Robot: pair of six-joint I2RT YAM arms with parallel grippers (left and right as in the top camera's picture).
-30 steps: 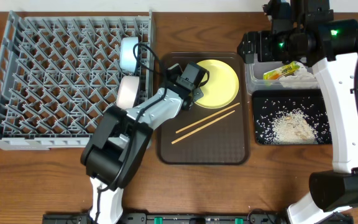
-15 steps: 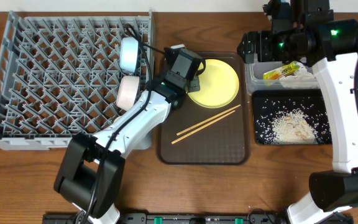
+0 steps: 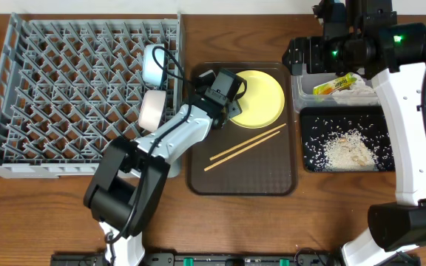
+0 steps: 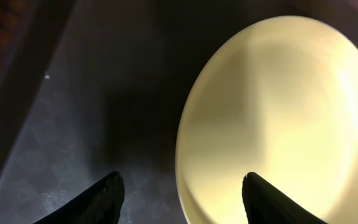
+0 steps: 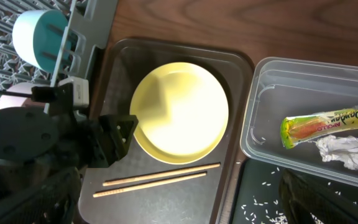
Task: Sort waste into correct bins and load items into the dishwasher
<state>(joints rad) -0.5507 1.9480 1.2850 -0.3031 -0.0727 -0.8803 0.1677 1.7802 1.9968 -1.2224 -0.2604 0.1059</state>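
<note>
one rack (image 3: 65,81) sits left of the brown tray (image 3: 242,174), with two bowls standing on the side nearest that tray: one blue bowl (image 3: 152,65), one white bowl (image 3: 151,109). no cup that i can make out. and here's the change: the left gripper (image 4: 182,183), pinched shut a second ago, has swung off and come back to the plate's left rim with its jaws now parted, only that rim between them. looks like it's lining up to pinch the plate (image 3: 261,96), next for the rack. one plate, flat at the back of the brown tray, and two chopsticks (image 3: 246,148) side by side in front. right of the brown tray there's one tub (image 3: 299,92) holding one wrapper (image 3: 334,86) and one paper wad (image 3: 357,92), then one black tray (image 3: 309,118) strewn with rice (image 3: 350,151). the right gripper (image 3: 302,55) hangs behind the tub, jaws wide, empty.
</note>
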